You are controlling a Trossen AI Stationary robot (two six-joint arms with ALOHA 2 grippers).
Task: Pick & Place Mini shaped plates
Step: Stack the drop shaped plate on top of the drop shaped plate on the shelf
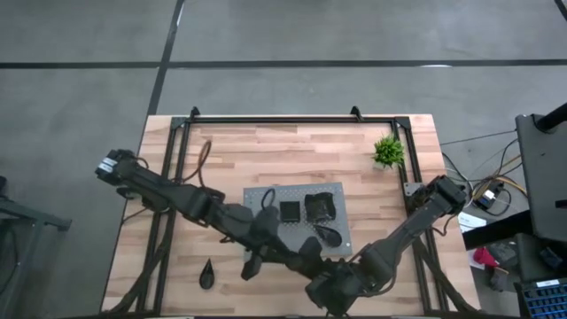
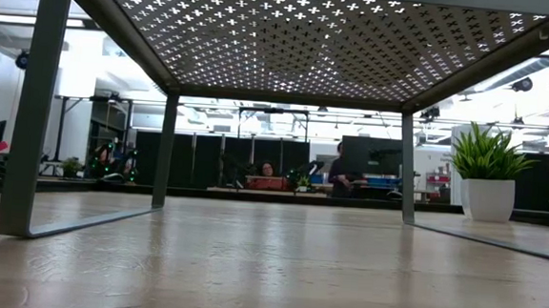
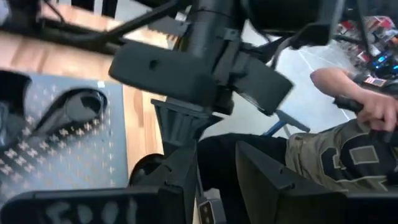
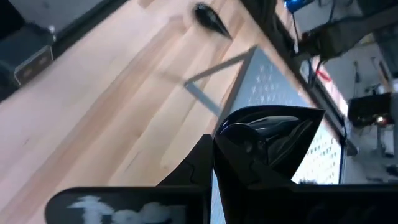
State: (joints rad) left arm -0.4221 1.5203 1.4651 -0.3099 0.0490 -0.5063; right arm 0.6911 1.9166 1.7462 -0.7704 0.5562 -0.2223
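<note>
Right now my right gripper pinches a black plate just off the board's near edge. Left fingers: cannot tell. A teardrop plate lies on the table, nearer my left arm.

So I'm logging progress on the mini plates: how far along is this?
Three black plates sit on the grey board: a square plate, a wavy-edged plate and a teardrop plate. The left gripper is beside that one. Left: another teardrop on the bare table. The right gripper carries a plate at the near edge.
</note>
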